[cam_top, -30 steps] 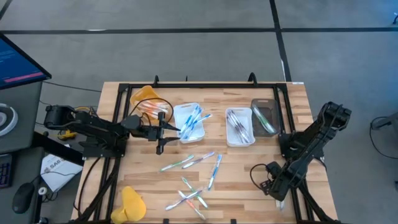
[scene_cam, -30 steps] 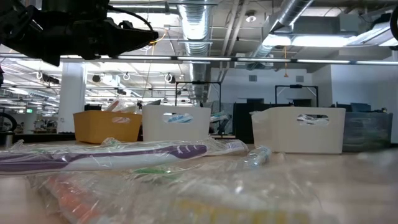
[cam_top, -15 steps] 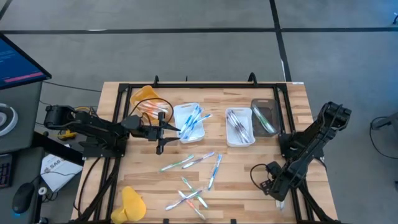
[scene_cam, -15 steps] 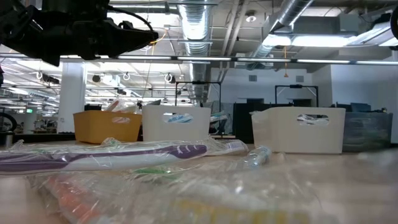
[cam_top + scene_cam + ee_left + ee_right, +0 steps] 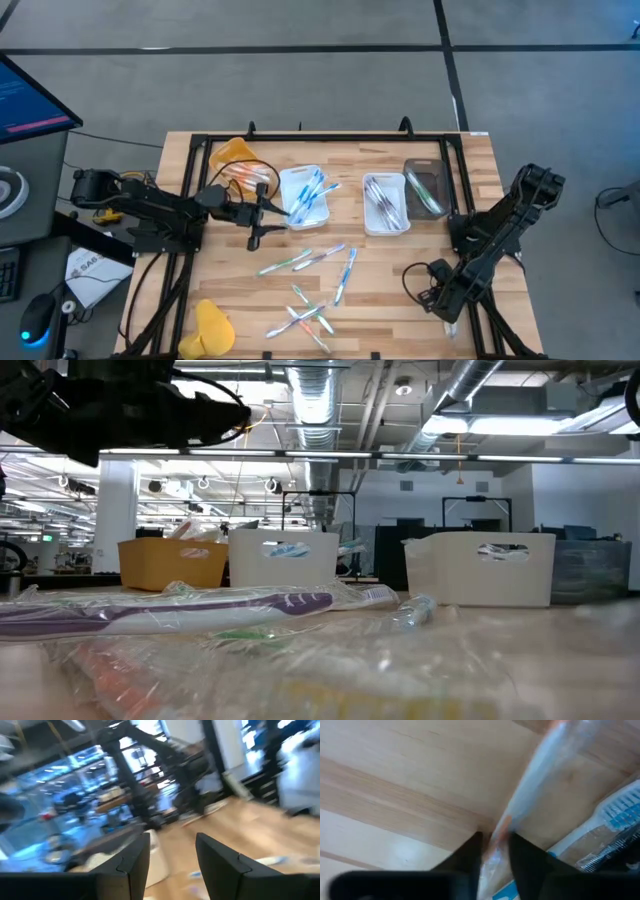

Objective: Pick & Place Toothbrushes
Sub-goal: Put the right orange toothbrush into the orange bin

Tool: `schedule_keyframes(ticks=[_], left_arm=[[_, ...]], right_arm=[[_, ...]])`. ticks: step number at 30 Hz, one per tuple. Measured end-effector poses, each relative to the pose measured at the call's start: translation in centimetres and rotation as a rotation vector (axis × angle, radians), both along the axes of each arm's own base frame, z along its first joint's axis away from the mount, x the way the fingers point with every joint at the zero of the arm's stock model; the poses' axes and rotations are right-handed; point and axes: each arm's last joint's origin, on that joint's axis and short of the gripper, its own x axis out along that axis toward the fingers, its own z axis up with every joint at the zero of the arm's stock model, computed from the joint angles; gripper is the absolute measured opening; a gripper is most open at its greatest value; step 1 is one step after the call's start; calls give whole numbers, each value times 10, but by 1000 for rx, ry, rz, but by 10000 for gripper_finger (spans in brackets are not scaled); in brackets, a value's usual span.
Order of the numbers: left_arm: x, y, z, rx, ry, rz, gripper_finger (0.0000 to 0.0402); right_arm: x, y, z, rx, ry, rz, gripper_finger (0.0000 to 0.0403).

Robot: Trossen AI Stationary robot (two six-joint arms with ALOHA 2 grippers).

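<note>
Overhead, the left arm point(image 5: 150, 205) is reaching in from the left, its left jaws hanging beside a white tray point(image 5: 283, 200) of blue toothbrushes point(image 5: 310, 192). More toothbrushes point(image 5: 312, 258) are lying loose on the desk point(image 5: 385, 300) near the middle. The right arm point(image 5: 500, 235) is sitting folded at the near right corner.

Across the desk, the left arm point(image 5: 120, 405) is hovering high, well above a wrapped toothbrush point(image 5: 180, 610).

Past the left wrist, the left jaws are standing apart with nothing between them.

Past the right wrist, the right jaws are sitting close together either side of a wrapped brush point(image 5: 540, 785) lying on the wood. Whether they are pinching it, I cannot tell.

Judging by this, a pick is in hand. Next it is calling for a firm grip, then a lift towards the matching tray.
</note>
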Motion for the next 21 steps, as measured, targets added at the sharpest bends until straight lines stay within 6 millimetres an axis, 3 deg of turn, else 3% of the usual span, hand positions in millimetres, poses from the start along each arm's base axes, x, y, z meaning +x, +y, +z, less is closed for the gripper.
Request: schedule_keyframes(ticks=[4,7,14,21], left_arm=[[0,-1,0,-37,8,-36,154],[0,-1,0,-89,21,-40,154],[0,-1,-1,-433,94,-61,154],[0,-1,-1,-472,103,-63,154]], right_arm=[[0,0,0,2,-5,42,16],[0,0,0,2,-4,54,17],[4,2,8,-23,5,130,7],[28,0,33,-133,-112,250,3]])
